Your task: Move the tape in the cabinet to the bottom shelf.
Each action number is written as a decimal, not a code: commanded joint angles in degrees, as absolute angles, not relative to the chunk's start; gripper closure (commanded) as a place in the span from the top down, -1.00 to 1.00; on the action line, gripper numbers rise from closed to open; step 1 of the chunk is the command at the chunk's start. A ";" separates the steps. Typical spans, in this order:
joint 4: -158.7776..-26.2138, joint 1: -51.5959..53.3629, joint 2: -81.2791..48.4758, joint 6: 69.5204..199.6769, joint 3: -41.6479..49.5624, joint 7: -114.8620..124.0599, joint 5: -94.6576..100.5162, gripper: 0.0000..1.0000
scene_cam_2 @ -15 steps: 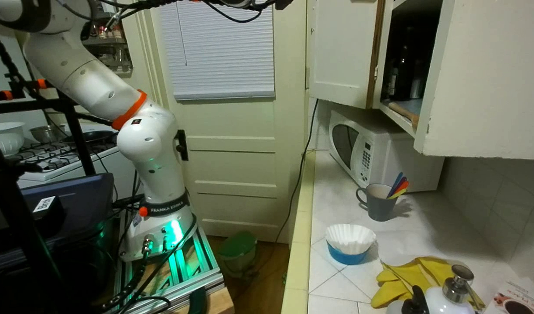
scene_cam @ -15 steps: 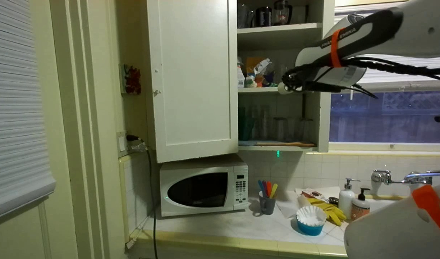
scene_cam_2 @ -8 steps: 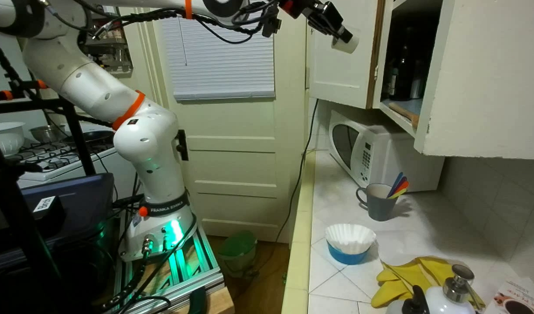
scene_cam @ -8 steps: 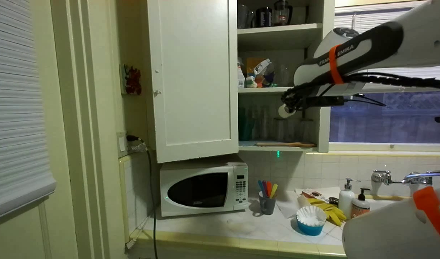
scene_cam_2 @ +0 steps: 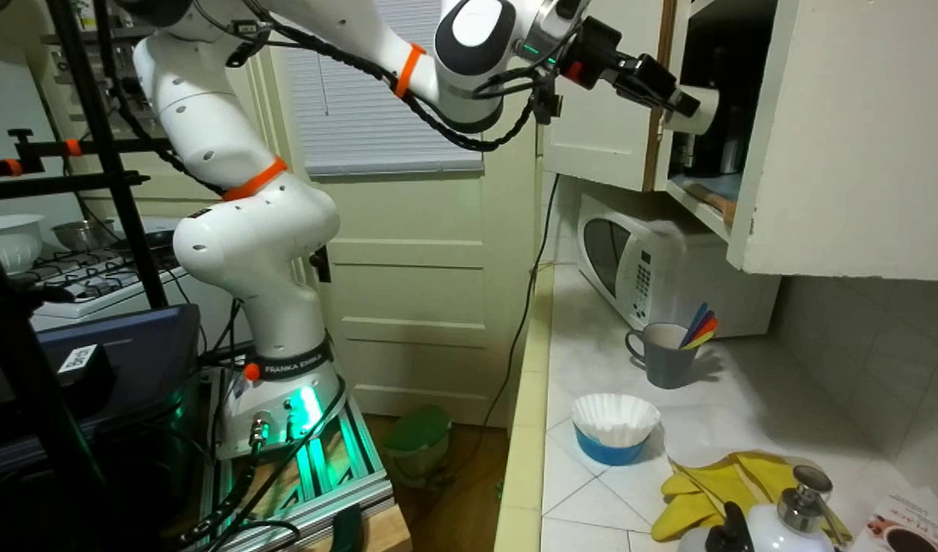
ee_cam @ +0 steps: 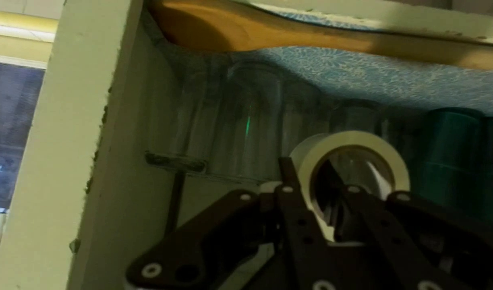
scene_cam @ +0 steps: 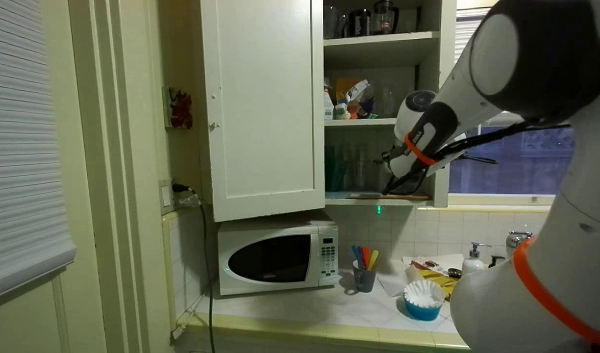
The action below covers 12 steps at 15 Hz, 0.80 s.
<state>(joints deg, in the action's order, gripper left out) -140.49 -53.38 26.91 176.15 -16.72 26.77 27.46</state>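
Note:
The tape, a pale cream roll, shows in the wrist view (ee_cam: 355, 138) and in an exterior view (scene_cam_2: 703, 113). My gripper (scene_cam_2: 685, 103) is shut on the roll's wall, with one finger inside the ring and one outside, as the wrist view (ee_cam: 307, 173) shows. The roll is held in the air at the opening of the cabinet's (scene_cam: 268, 113) lowest compartment. It is above the bottom shelf (scene_cam: 359, 202), whose blue patterned liner shows in the wrist view (ee_cam: 431, 80). In an exterior view my arm hides the tape.
A wooden spoon (ee_cam: 270, 36) lies along the bottom shelf's front edge. Clear glasses (ee_cam: 250, 117) and green cups (ee_cam: 448, 141) stand behind it. The cabinet's side post (ee_cam: 81, 100) and middle shelf (scene_cam: 359, 122) bound the opening. The microwave (scene_cam: 275, 260) and grey mug (scene_cam: 363, 277) are below.
My arm has come down and reached toward the cabinet. The tape, held throughout, moved from about middle-shelf height to the lowest compartment's opening.

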 commanded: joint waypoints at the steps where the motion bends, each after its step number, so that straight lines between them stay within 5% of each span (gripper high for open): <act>1: -134.26 -64.43 22.58 175.62 -26.48 33.17 30.31 -0.91; 12: -129.85 -72.42 16.58 174.70 -40.41 36.90 27.15 -0.91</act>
<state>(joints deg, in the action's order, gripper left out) -131.23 -72.53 19.75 176.14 -39.97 36.25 28.30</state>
